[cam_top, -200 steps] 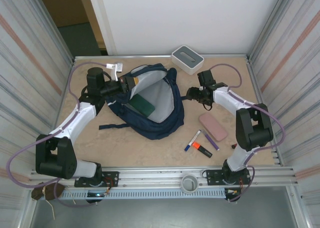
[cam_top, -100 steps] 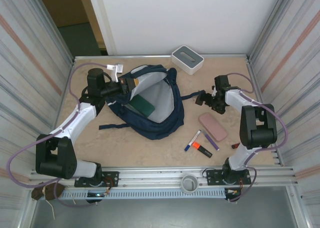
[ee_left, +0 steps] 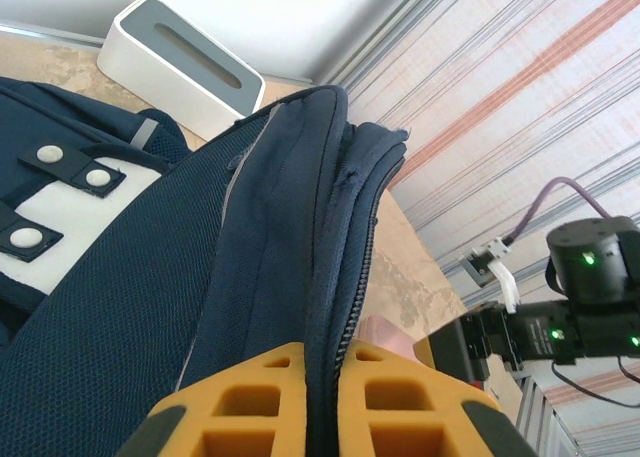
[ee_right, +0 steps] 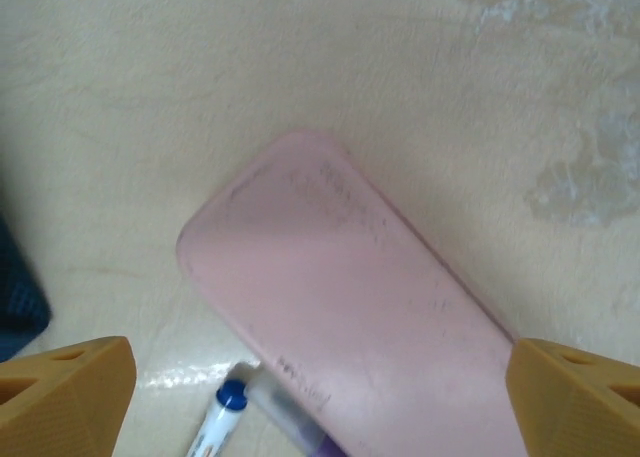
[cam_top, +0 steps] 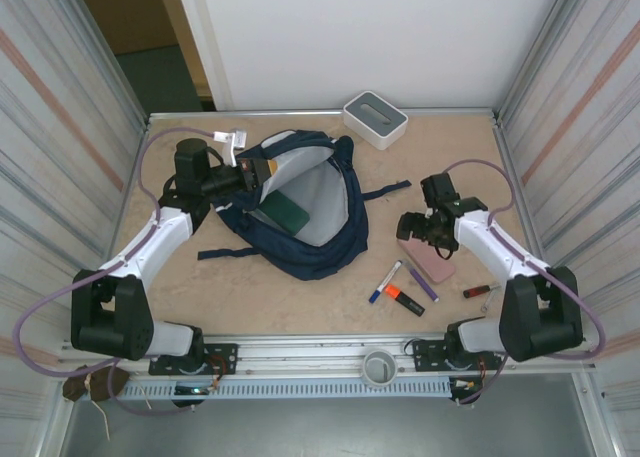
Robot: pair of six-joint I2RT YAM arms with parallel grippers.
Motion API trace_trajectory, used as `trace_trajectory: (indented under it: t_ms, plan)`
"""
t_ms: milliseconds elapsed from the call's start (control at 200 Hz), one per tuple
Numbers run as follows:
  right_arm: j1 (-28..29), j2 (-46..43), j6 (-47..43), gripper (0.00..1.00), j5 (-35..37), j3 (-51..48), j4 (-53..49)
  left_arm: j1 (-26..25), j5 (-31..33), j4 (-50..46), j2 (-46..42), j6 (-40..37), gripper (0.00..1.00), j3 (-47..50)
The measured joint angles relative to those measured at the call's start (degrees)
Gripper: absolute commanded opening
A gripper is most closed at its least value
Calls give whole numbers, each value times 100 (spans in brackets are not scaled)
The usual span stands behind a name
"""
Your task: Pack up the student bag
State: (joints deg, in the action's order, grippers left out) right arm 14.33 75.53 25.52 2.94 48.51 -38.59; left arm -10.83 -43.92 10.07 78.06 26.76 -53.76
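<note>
The student bag [cam_top: 310, 239], a navy backpack, lies open on the table and shows its light grey lining, with a green flat item [cam_top: 288, 210] inside. My left gripper [cam_top: 258, 167] is shut on the bag's zipped rim at the upper left of the opening. In the left wrist view the yellow fingers [ee_left: 250, 397] of my left gripper [ee_left: 322, 362] pinch the navy fabric [ee_left: 150, 277] and its zipper. My right gripper [cam_top: 415, 227] hangs open over a pink case [cam_top: 435, 262]. Seen from the right wrist, my right gripper [ee_right: 320, 397] stands wide above the case [ee_right: 350, 297] and holds nothing.
A white-grey box [cam_top: 375, 118] stands at the back. A blue-capped marker [cam_top: 385, 281], a purple pen [cam_top: 422, 285] and an orange highlighter [cam_top: 405, 299] lie near the pink case, and a small red item [cam_top: 478, 291] sits further right. A bag strap [cam_top: 385, 191] stretches right across the table.
My right gripper has left the bag's right side and swung toward the near right, and is now over the pink case. The strap now lies stretched out. The left arm has not moved.
</note>
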Motion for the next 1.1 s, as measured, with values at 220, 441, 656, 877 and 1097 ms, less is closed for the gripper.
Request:
trace_trajectory:
  t_ms: [220,441,656,877,1097]
  plan:
    - [173,-50,426,77,-162,-682,68,0,0,2,0,2,0,0]
    - [109,190,787,69,-151,-564,157,0,0,0,0,0,0,0]
    - [92,986,1113,66,-175,79,85,0,2,-39,-17,-50,0,0]
    - [-11,1812,1095,69,-437,1056,-389,0,0,-63,-17,-96,0,0]
    - [72,1766,166,94,-302,1456,474,0,2,-87,-26,-120,0,0]
